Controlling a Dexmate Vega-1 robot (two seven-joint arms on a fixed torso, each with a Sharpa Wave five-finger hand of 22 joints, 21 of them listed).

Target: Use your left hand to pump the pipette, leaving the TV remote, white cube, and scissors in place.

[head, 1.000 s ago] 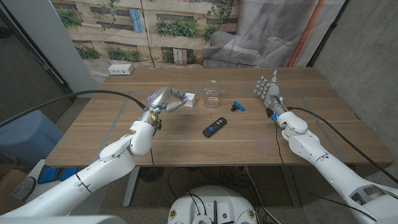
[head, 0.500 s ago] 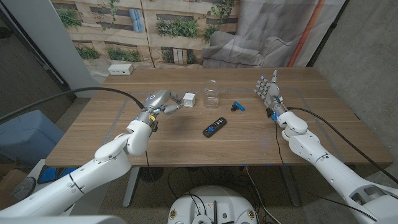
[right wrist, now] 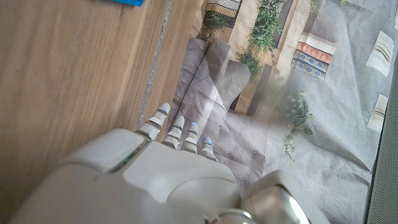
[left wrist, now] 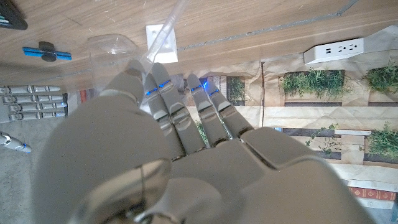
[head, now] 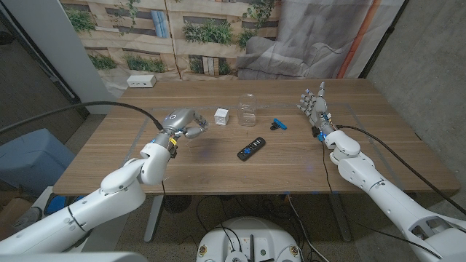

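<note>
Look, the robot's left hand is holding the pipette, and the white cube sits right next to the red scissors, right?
Almost. The scissors are blue, not red, as the head view shows. The left hand holds the pipette, and the white cube sits on the table near the scissors, with a clear container between them.

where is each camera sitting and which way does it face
Head view: on the robot's head, looking down over the table; both arms enter from the bottom corners, left robot hand, right robot hand.
Left wrist view: on the left wrist, along the back of the left robot hand toward the white cube.
Right wrist view: on the right wrist, along its hand's back, past the table edge.
Head and left wrist views share the cube and scissors.
</note>
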